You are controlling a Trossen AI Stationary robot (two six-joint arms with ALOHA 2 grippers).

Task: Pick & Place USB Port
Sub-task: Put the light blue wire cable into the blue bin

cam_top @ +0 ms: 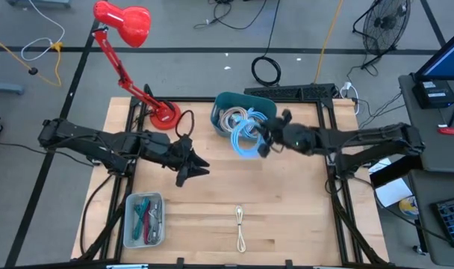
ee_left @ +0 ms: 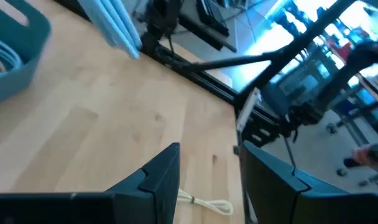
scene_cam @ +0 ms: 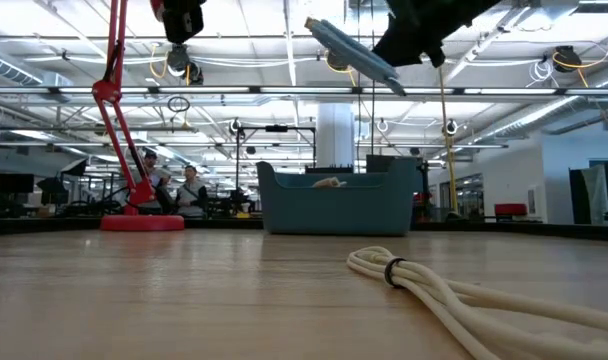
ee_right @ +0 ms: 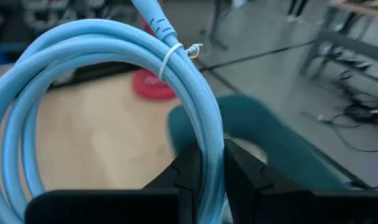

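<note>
A coiled light-blue cable (cam_top: 246, 139), bound with a white tie (ee_right: 170, 57), hangs in the air in front of the teal bin (cam_top: 242, 113), which holds more coiled cables. My right gripper (cam_top: 264, 140) is shut on the blue coil, high above the table in the low view (scene_cam: 412, 35). A cream cable (cam_top: 242, 228) lies flat on the table near its front edge. My left gripper (cam_top: 194, 169) is open and empty, hovering left of centre, above the bare wood; its wrist view shows the cream cable (ee_left: 207, 203) below it. My right gripper pinches the blue coil's bundled strands (ee_right: 211, 163) between its two fingers, at the same side of the loop as the tie. The fingers lie across the strands. The coil is lifted clear of the table and the bin, its loop (ee_right: 96, 43) standing out beyond the fingertips.
A red desk lamp (cam_top: 130, 30) stands with its base (cam_top: 164, 116) at the far left of the table. A grey tray (cam_top: 144, 219) with small cables sits at the near left. Bare wood lies between the bin and the cream cable.
</note>
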